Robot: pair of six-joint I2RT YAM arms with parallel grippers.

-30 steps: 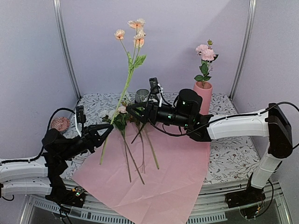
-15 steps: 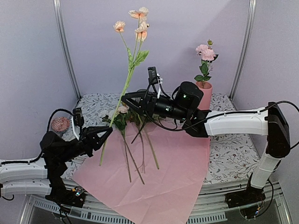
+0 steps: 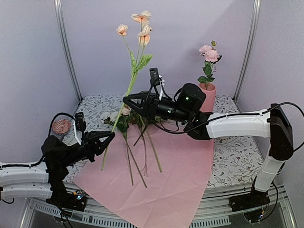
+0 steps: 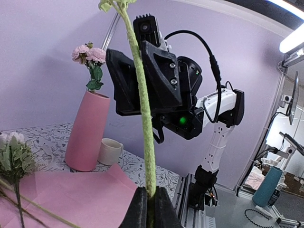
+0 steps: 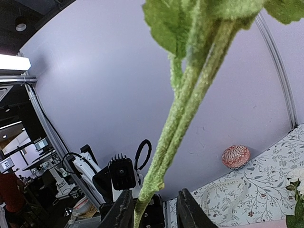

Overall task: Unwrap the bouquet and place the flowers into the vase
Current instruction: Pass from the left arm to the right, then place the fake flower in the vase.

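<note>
**One stem held up between both arms, the rest of the flowers still on the paper**

Nearest, on the left side, the left gripper (image 3: 110, 136) is clamped on the lower part of a peach-flowered stem (image 3: 134, 72). In the left wrist view its jaws are pressed together on the green stalk (image 4: 145, 128), with no gap showing. The stem's foot hangs just below the grip, over the edge of the pink paper (image 3: 175, 175). The paper lies spread open on the floral-patterned table (image 3: 237, 156) and droops over its near edge.

From the grip the stem rises, tilted up and to the right, to three peach heads (image 3: 141, 17) high against the back wall.

Farther in, the other flowers (image 3: 124, 114) lie on the paper, stems pointing toward the arms, heads and leaves bunched at its far left corner.

Above them the right gripper (image 3: 127, 101) reaches in from the right and brackets the raised stem partway up. In the right wrist view its jaws stand apart on either side of the stalk (image 5: 164, 156), not yet closed on it.

At the far edge the vase (image 3: 207, 91) stands upright behind the right arm, with a pink rose sprig (image 3: 208, 53) in it. A short cream cup (image 4: 110, 151) sits just beside it. A round red-patterned object (image 3: 61, 126) rests at the far left.
</note>
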